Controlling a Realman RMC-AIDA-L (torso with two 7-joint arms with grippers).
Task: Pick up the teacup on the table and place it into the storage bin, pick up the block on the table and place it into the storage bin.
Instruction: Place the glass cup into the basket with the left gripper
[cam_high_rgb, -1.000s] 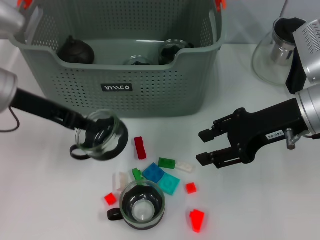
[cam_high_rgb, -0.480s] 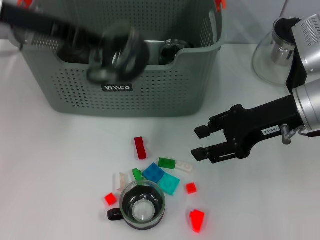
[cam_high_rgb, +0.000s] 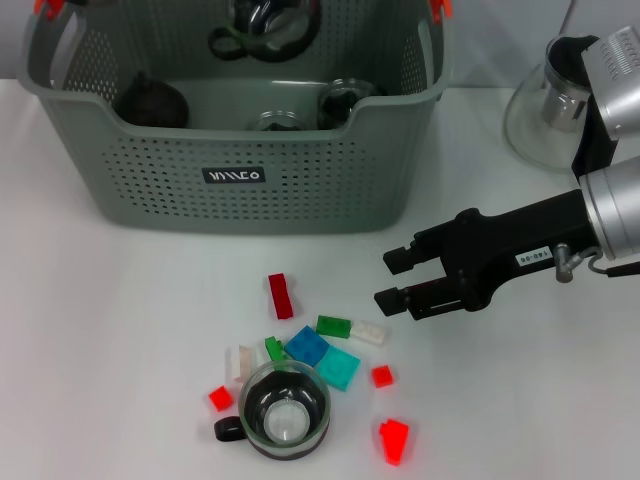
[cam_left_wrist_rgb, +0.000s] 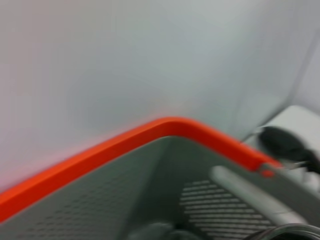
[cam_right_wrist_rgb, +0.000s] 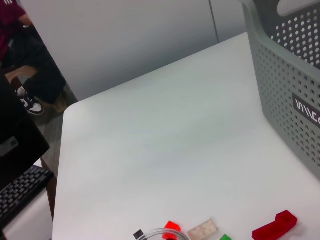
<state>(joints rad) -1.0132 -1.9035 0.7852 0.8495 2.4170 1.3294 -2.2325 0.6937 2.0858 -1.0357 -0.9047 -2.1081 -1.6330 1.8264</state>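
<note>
Glass teacup (cam_high_rgb: 285, 410) sits low on the table, beyond the right gripper's (cam_high_rgb: 398, 280) parted fingertips; fragile and slick, I'd take it by the rim. Small blocks (cam_high_rgb: 281, 296) lie between them, light and rigid. Another cup (cam_high_rgb: 262, 22) hangs over the storage bin (cam_high_rgb: 300, 170), the left gripper unseen.

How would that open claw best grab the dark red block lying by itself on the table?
Probably from straight above, closing across the narrow width of the dark red block. It lies flat and long, apart from the other blocks, so both long sides are free. The right gripper, open, is off to its right.
</note>
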